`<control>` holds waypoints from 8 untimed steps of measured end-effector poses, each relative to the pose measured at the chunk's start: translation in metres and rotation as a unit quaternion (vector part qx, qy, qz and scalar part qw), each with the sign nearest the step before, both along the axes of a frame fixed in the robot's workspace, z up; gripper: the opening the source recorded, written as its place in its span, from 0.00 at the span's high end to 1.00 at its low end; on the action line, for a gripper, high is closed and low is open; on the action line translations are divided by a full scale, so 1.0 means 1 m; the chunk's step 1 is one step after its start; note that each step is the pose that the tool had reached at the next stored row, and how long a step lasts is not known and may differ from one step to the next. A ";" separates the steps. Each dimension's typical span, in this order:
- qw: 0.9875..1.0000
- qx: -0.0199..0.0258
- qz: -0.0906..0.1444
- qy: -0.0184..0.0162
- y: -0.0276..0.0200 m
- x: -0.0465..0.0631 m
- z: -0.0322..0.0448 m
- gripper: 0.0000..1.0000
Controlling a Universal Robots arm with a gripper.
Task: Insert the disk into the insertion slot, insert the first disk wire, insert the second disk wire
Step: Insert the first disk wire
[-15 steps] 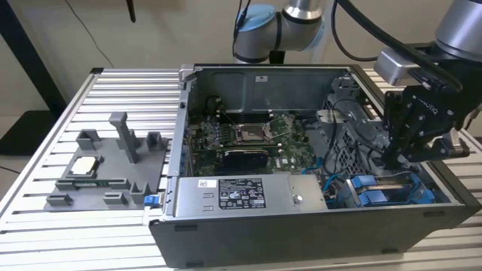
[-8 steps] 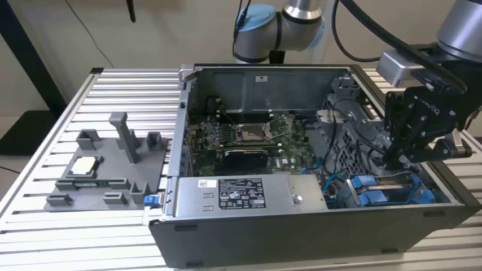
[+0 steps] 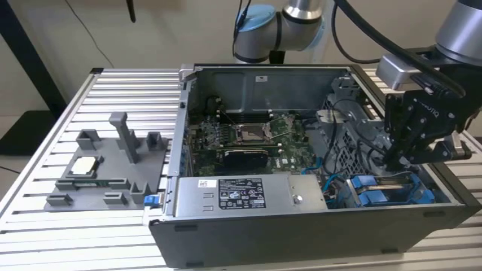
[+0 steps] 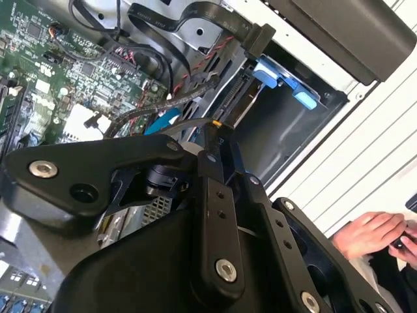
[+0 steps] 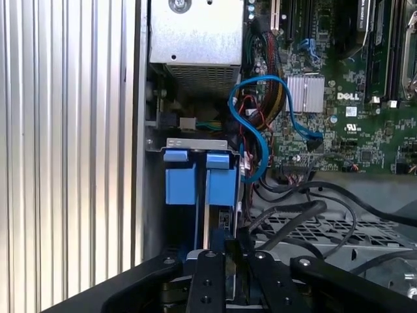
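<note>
cannot see the hand whole, cropped at the second wrist view's edge; likewise the arm, exterior view.

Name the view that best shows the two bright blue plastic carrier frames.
The first wrist view: both bright blue plastic carrier frames stand side by side, ends toward the camera. The exterior view shows them from above at a slant; the second wrist view, their blue tabs.
</note>
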State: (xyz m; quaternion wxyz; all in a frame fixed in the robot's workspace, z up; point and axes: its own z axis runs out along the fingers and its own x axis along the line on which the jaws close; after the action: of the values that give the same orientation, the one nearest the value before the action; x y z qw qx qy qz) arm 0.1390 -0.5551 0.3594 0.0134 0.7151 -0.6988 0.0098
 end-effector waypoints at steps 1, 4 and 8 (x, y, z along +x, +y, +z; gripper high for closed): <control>1.000 0.000 0.001 -0.001 0.0000 0.000 -0.0004 0.81; 1.000 0.000 0.004 -0.002 0.0000 0.001 -0.0019 0.81; 1.000 0.000 0.006 -0.004 0.0000 0.002 -0.0040 0.81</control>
State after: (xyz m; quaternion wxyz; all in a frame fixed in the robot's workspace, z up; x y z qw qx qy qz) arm 0.1407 -0.5550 0.3554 0.0104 0.7195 -0.6943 0.0124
